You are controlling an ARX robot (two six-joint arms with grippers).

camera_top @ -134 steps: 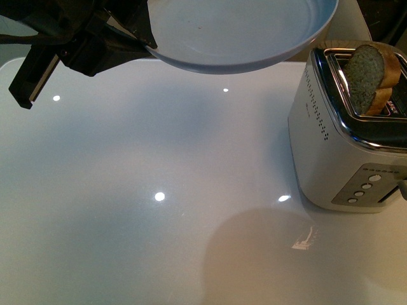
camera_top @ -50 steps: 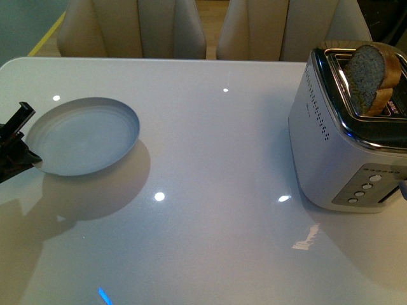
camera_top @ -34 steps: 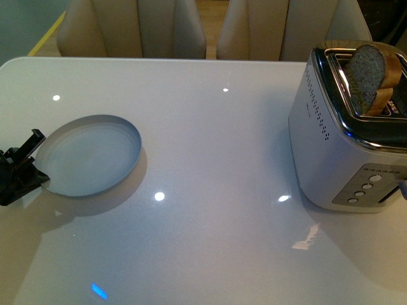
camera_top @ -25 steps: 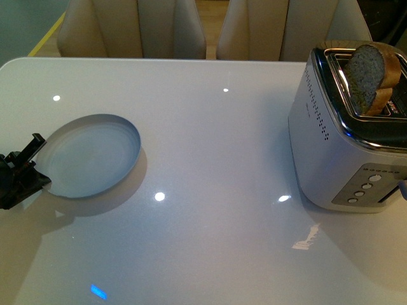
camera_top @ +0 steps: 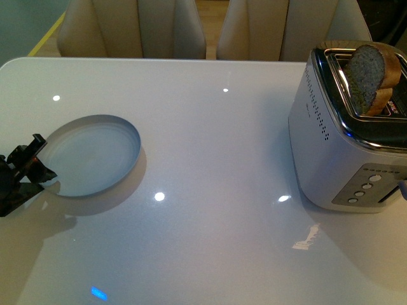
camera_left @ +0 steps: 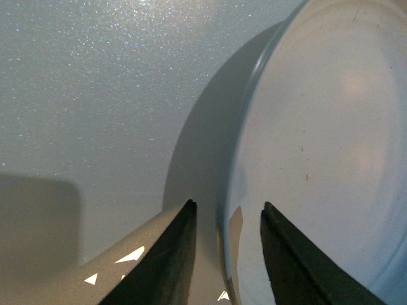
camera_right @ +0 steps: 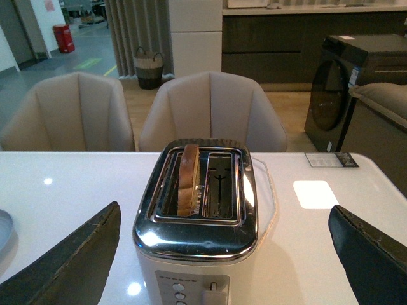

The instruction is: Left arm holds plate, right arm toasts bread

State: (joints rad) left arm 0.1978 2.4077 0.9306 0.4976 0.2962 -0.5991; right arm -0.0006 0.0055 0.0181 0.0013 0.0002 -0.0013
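Observation:
The pale blue-grey plate (camera_top: 92,155) lies flat on the white table at the left. My left gripper (camera_top: 43,156) is open at its near-left rim. In the left wrist view the plate (camera_left: 318,127) fills one side, and its rim runs between the two dark fingers of the left gripper (camera_left: 228,204) with a gap on each side. The bread (camera_top: 365,76) stands upright in a slot of the silver toaster (camera_top: 343,152) at the right. My right gripper (camera_right: 224,210) is wide open, back from the toaster (camera_right: 197,241) and the bread (camera_right: 189,178). It does not show in the front view.
Two beige chairs (camera_top: 133,28) (camera_top: 280,28) stand behind the table's far edge. The toaster's lever (camera_right: 213,293) and buttons face my right gripper. Its second slot (camera_right: 219,184) holds nothing. A sliver of the plate (camera_right: 3,229) shows in the right wrist view.
The plate came down from high near the camera onto the table at the left. The left gripper followed it down and its jaws now stand off the rim. Bread and toaster are unchanged.

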